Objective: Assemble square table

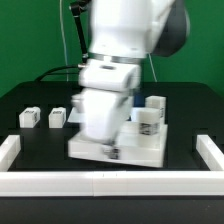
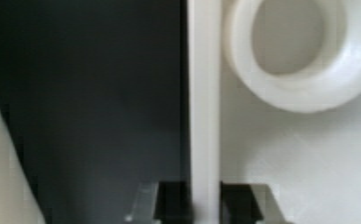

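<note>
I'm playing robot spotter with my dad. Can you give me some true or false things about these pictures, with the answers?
1. Two leg blocks sit apart from the square slab, toward the exterior view's left. True.
2. The work surface is bright red. False: it is black.
3. The end effector is down at the square slab, with a finger on each side of its thin edge. True.
4. The end effector holds a leg block high in the air. False: it is low and looks closed on the slab's edge.
</note>
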{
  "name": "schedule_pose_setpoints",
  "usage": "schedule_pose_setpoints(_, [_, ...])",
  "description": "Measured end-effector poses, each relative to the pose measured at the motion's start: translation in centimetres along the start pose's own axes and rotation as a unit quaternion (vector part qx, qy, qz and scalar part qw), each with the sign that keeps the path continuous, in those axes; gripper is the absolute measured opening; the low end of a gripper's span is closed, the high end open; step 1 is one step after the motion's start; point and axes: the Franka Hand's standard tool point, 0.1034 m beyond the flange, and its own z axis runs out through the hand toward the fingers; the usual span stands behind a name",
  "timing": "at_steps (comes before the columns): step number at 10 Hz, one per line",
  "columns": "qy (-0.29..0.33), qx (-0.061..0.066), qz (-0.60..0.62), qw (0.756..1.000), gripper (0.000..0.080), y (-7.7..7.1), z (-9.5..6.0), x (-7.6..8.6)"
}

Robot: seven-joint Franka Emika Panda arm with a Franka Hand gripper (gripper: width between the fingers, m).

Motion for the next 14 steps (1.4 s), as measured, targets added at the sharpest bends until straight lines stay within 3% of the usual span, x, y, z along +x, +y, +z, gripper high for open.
schedule_pose_setpoints(1, [0.005, -0.005, -0.026, 1.000, 0.0061, 0.5, -0.2, 0.8])
schedule_pose_setpoints(3, [-0.005, -0.004, -0.082, 0.997, 0.0061, 0.4, 0.0, -0.2])
schedule_pose_setpoints(4, [-0.008, -0.009, -0.112, 0.994, 0.0061, 0.3, 0.1, -0.1])
schedule_pose_setpoints(6, [-0.007, -0.017, -0.197, 0.980, 0.0061, -0.8, 0.6, 2.0])
schedule_pose_setpoints(7, [-0.004, -0.031, -0.243, 0.970, 0.0064, -0.4, 0.2, 2.8])
schedule_pose_setpoints(8, [-0.007, -0.055, -0.286, 0.957, 0.0064, 0.3, 0.1, 1.3])
schedule_pose_setpoints(10, [-0.018, -0.048, -0.332, 0.942, 0.0064, 0.0, 0.3, 0.9])
schedule_pose_setpoints(11, [-0.026, -0.047, -0.387, 0.920, 0.0064, 0.0, 0.4, 0.8])
schedule_pose_setpoints(12, [-0.027, -0.049, -0.457, 0.887, 0.0064, -0.3, 0.3, 1.6])
schedule_pose_setpoints(13, [-0.020, -0.050, -0.491, 0.869, 0.0064, -0.8, 0.2, 3.4])
schedule_pose_setpoints(14, [-0.015, -0.036, -0.504, 0.863, 0.0064, -1.3, 0.2, 4.5])
